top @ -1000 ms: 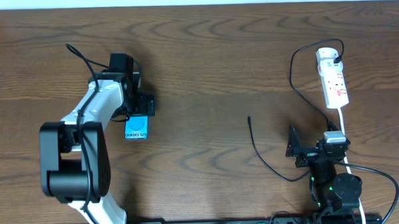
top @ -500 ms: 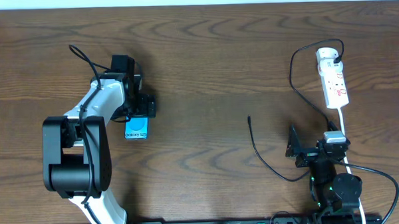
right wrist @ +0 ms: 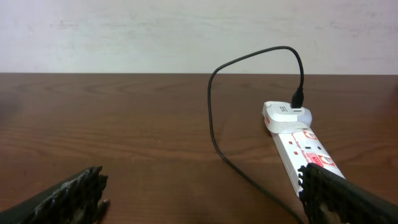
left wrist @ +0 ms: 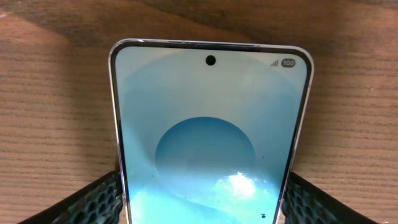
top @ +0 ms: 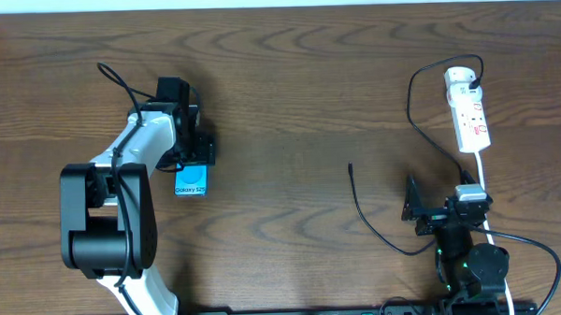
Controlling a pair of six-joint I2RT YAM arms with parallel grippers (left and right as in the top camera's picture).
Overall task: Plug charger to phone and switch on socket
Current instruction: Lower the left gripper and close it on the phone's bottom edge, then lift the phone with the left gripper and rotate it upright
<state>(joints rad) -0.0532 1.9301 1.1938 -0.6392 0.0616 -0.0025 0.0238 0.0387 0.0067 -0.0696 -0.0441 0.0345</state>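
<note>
Overhead, we judged little done: the left claw [left wrist: 202, 180] pinched the phone [top: 192, 182], the right claw [right wrist: 200, 174] sat spread and empty, the charger [top: 350, 170] tip lay on the bench [top: 278, 83] well apart, and the socket [top: 468, 113] was unswitched.

The surface [top: 287, 73] is dark brown wood with visible grain and a dull, matt finish. The phone [left wrist: 210, 137] has a glossy glass screen and a thin shiny rim. The socket [right wrist: 305, 146] is smooth white plastic. The charger [right wrist: 211, 112] cable is matt black.
</note>
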